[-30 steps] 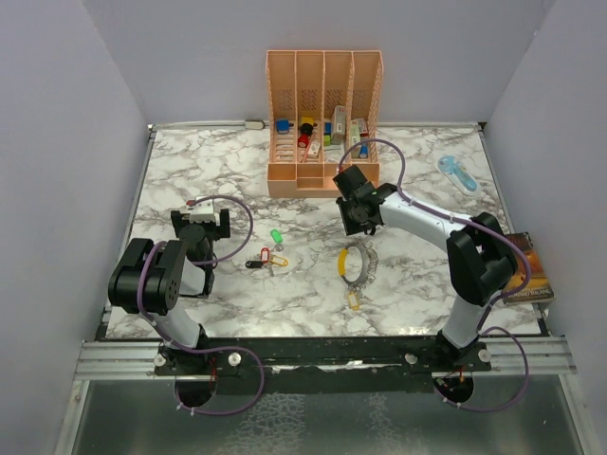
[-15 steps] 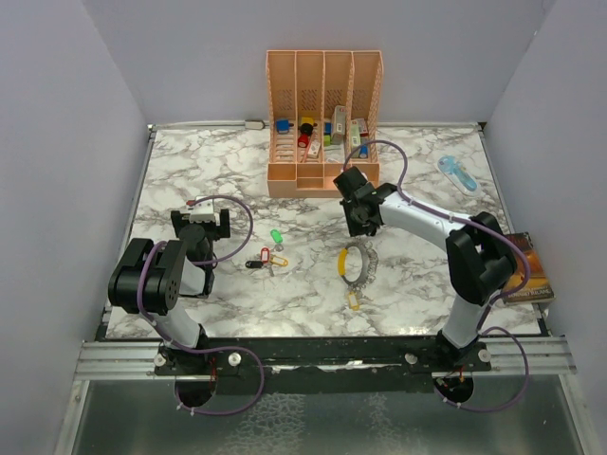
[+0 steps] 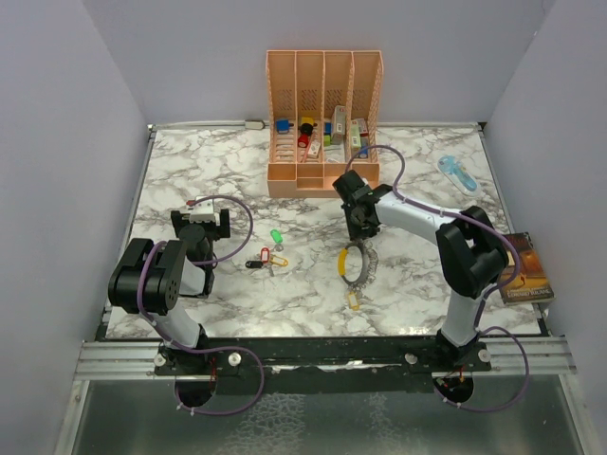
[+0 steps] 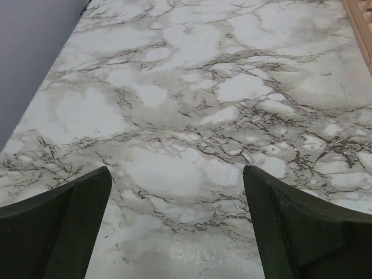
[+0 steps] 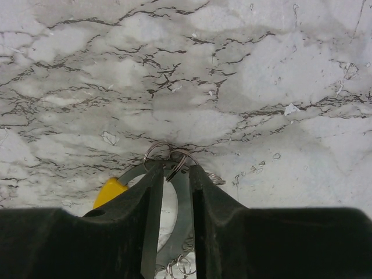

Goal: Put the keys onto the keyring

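Observation:
The keys (image 3: 266,257), with red, yellow and black tags, lie left of the table's middle, a green-tagged one (image 3: 276,235) just behind them. The keyring (image 3: 356,263), part yellow band and part beaded chain, lies flat to their right with its small yellow tag (image 3: 354,300) at the near end. My right gripper (image 3: 358,220) hangs over the keyring's far end. In the right wrist view its jaws (image 5: 176,168) stand narrowly apart astride the grey band (image 5: 183,200), with small wire rings (image 5: 174,156) at the fingertips and a sliver of table beside the band. My left gripper (image 3: 201,221) rests wide open over bare marble (image 4: 177,174).
A peach desk organiser (image 3: 324,114) with small items stands at the back centre. A light-blue gadget (image 3: 457,173) lies at the back right. A book (image 3: 526,270) sits at the right edge. A cable end (image 3: 252,123) lies at the back left.
My right gripper has come down a little over the keyring's far end, and its elbow has swung left. The keyring, keys and left arm have not moved.

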Tool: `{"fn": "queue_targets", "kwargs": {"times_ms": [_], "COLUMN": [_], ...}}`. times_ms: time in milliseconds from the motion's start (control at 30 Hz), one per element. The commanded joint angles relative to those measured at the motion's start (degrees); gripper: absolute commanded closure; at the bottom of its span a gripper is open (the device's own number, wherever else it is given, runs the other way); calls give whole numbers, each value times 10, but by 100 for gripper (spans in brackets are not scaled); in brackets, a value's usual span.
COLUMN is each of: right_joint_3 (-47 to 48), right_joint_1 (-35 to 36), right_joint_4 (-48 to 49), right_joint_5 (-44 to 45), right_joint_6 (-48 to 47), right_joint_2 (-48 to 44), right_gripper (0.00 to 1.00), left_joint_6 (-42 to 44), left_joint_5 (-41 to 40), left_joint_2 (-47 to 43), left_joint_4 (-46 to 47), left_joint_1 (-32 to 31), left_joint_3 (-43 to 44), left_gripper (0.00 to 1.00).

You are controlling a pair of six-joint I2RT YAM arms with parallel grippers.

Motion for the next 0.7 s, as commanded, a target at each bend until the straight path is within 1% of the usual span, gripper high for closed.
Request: {"fn": "queue_targets", "kwargs": {"times_ms": [0,100,233,300,367,667], "right_joint_3": [-1,-4,-6,-6,-4,-14], "right_joint_1": [-7,-11,-14,-15,-16,-18], "right_joint_4": [-3,3,10,10,8,26], "right_joint_5": [10,4,-7,-10,-12,-54], "right_joint_6": [12,12,12,13,15,22], "right_joint_2": [10,11,11,13,15,8], "right_gripper": [74,75,81,92,98,99], "left_joint_6": [-8,-8,-8,-9,-8,-8], "left_joint_5": [10,10,10,11,11,11], "left_joint_2": [-3,-3,-3,-3,-3,-3], "left_joint_4": [1,1,1,1,1,1], "left_joint_1": [4,4,4,4,5,5], "left_joint_3": [9,9,9,8,8,9], "left_gripper": [1,1,1,1,1,1]}}
